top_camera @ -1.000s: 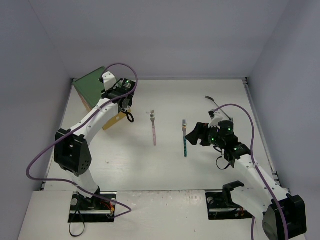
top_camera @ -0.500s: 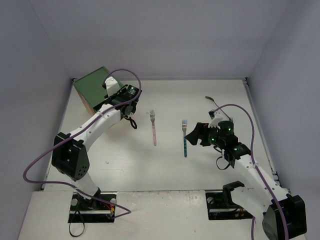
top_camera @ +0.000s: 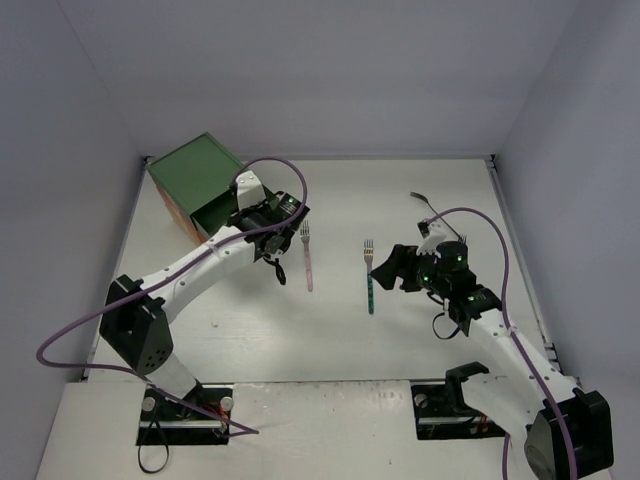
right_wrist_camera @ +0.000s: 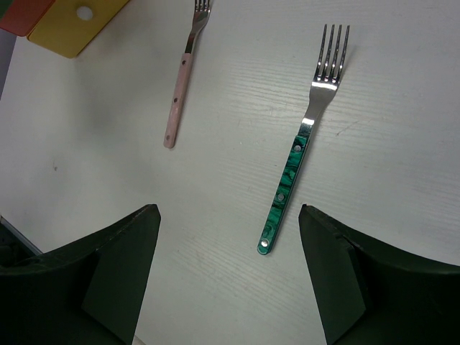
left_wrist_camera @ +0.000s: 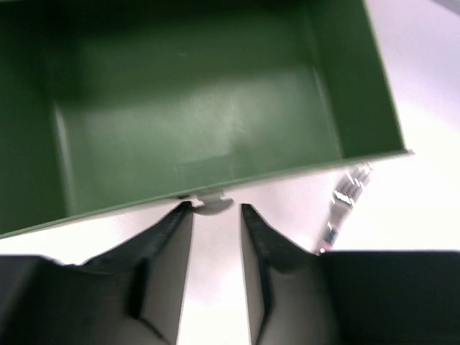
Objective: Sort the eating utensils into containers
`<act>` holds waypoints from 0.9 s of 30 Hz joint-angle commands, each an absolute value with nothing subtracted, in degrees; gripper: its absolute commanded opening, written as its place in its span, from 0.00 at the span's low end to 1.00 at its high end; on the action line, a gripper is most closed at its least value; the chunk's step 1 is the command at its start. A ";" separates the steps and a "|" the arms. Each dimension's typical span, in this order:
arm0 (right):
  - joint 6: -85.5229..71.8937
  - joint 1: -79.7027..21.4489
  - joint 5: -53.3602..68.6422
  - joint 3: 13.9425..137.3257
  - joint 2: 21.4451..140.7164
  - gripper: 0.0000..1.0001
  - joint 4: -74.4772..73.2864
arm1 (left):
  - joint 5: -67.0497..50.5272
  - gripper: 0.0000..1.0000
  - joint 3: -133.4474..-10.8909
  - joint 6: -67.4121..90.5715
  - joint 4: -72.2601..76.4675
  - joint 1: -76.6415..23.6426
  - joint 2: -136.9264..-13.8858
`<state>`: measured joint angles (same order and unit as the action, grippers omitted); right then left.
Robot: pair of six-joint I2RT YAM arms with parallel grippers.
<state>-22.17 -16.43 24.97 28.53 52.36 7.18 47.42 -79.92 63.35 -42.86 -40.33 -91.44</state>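
**Green fork sits square to the right hand**

The green-handled steel fork [right_wrist_camera: 298, 144] lies on the white surface [right_wrist_camera: 402, 108] just ahead of the right hand [right_wrist_camera: 228, 210]. Its handle end is nearest and its tines point away, so its long axis crosses the line between the widely spread fingers. A pink-handled fork [right_wrist_camera: 180, 93] lies further left, nearer the left hand [left_wrist_camera: 215, 210]. That hand's fingers stand narrowly parted either side of the white knob [left_wrist_camera: 209, 206] of the open, empty green drawer [left_wrist_camera: 215, 108].

The green drawer [left_wrist_camera: 201, 129] is blurred, and the top and left edges cut it off. The shiny utensil [left_wrist_camera: 346, 194] beside it is too blurred to name. The top edge cuts the tines of the pink fork [right_wrist_camera: 178, 93], and of the yellow drawer [right_wrist_camera: 61, 29] only a corner shows.
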 commanded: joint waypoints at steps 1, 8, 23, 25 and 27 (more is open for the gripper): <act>-21.62 -15.91 26.37 28.83 51.58 0.75 11.34 | 43.88 0.38 -81.40 58.74 -42.48 -43.46 -87.02; -21.53 -15.91 26.21 29.00 52.68 0.75 11.34 | 40.86 0.52 -81.54 54.44 -42.80 -44.03 -83.38; -22.12 -15.85 26.52 29.09 52.65 0.75 11.07 | 12.85 0.53 -93.28 24.32 -44.06 -33.31 -82.59; -22.21 -15.82 26.61 29.09 52.78 0.75 11.01 | 8.37 0.53 -93.38 20.38 -44.03 -31.19 -83.39; -22.24 -15.82 26.71 29.17 53.13 0.75 10.91 | 5.66 0.53 -93.66 17.72 -44.57 -29.38 -84.75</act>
<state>-22.24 -16.22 25.09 28.53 52.40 7.31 16.24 -91.26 28.23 -44.36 -32.77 -84.39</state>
